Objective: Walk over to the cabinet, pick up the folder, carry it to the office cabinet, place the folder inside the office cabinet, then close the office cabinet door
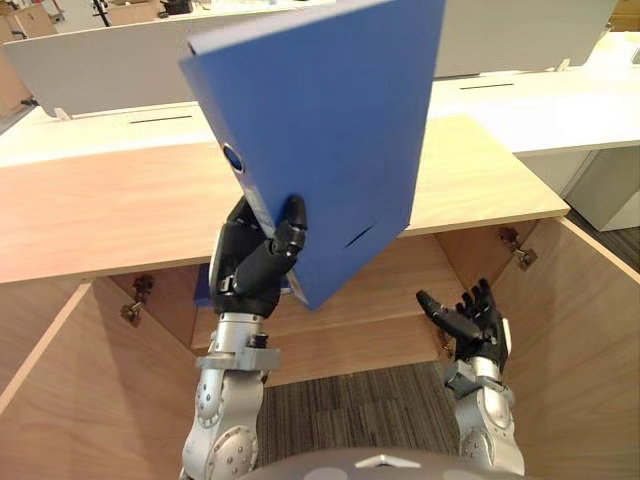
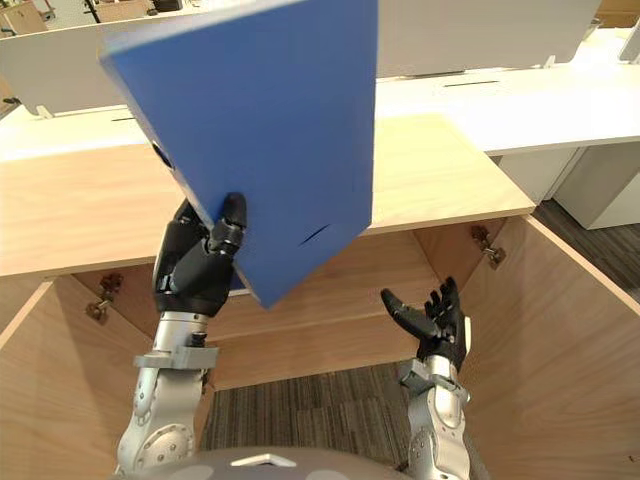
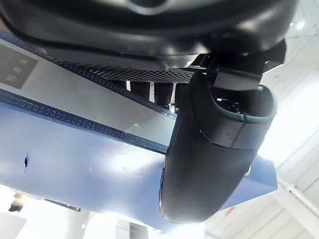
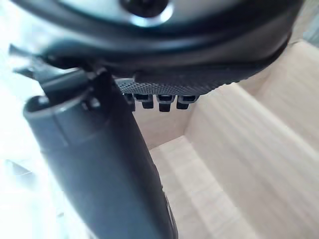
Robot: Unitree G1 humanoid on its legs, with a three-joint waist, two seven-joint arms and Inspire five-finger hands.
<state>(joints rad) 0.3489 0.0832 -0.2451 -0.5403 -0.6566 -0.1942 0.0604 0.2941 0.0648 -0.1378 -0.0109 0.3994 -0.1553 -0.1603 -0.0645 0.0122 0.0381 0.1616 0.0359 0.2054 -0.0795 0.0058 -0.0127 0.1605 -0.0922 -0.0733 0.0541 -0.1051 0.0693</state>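
White bench (image 1: 540,100) surfaces of an office run across the background. In front of them stands a low wooden office cabinet (image 1: 110,210), seen from above, with its left door (image 1: 90,420) and right door (image 1: 585,350) both swung wide open. Inside it a wooden shelf (image 1: 370,300) is visible with something blue lying at its left end, and grey striped carpet (image 1: 350,410) lies below the opening. By the look of it, the fetching and carrying are done: the blue folder (image 1: 330,140) is off its first resting place and has reached the open cabinet. Placing it inside and shutting the doors are not yet done. The left robot hand (image 1: 258,268) grips the folder at its lower corner beside the spine, thumb pressed across the front cover and fingers curled behind. The folder is tilted and rises from that hand above the cabinet's top, well clear of the shelf and not yet in the opening. The right robot hand (image 1: 475,320) holds nothing; it hangs low before the opening, near the right door, with fingers spread and relaxed, well apart from the folder.
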